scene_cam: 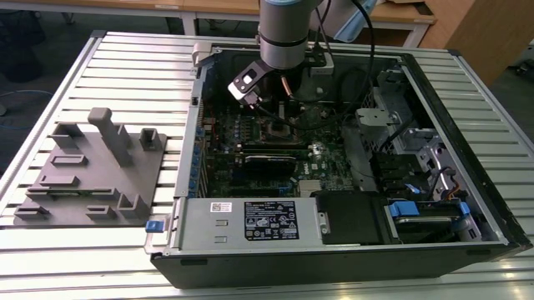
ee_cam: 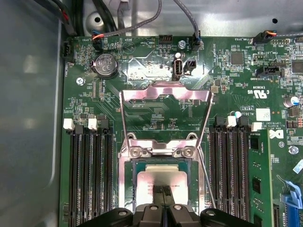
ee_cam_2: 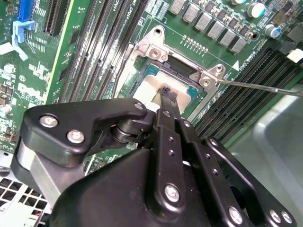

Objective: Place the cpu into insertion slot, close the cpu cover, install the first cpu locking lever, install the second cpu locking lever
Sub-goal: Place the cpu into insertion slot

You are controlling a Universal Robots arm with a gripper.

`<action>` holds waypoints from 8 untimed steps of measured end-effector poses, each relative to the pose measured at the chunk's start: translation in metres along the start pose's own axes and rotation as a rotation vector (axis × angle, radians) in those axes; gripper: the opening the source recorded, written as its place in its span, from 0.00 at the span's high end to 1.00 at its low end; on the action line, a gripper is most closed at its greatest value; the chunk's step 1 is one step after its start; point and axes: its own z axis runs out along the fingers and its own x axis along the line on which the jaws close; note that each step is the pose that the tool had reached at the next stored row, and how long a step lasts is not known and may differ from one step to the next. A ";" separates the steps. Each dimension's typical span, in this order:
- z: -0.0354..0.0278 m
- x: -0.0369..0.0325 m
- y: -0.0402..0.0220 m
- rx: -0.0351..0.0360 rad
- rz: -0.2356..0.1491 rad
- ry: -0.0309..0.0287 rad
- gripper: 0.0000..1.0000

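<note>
First wrist view, gripper (ee_cam: 163, 189): the two black fingers are pressed together with only a hairline seam between them and nothing clamped in that seam.
Second wrist view, gripper (ee_cam_2: 166, 92): the joined tips point down at the middle of the cpu's metal face; they look to be resting on it, but contact cannot be confirmed.
Cpu (ee_cam: 163, 174): lies flat inside the insertion slot, its silver-grey face up and square to the slot's edges; in the second wrist view the cpu (ee_cam_2: 147, 90) shows as a pale patch beside the fingertip.
Insertion slot (ee_cam: 126, 184): its silvery rim frames the cpu on the green circuit board (ee_cam: 94, 109), between two banks of long black memory slots (ee_cam: 90, 175).
Cpu cover (ee_cam: 165, 91): swung up and open on its hinge at the slot's far edge, so the board shows through its window; it is not over the cpu.
Locking lever (ee_cam: 207, 179): a thin wire rod, unlatched, slanting along one side of the slot; it also shows in the second wrist view (ee_cam_2: 265, 87), angled away from the slot.
Arm (scene_cam: 284, 37): in the exterior view it comes down from above, near vertical, into the open computer case (scene_cam: 334, 262), with its wrist over the slot.
Surroundings: the case lies on a slatted table (scene_cam: 125, 62), with a grey fixture tray (scene_cam: 84, 181) at the exterior view's left.
</note>
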 end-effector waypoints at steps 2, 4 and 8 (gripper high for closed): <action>0.0000 0.0000 0.0000 -0.0001 0.000 0.0002 0.90; 0.0003 0.0001 0.0000 -0.0004 0.000 0.0007 0.90; 0.0009 0.0000 -0.0001 -0.0002 0.000 0.0002 0.90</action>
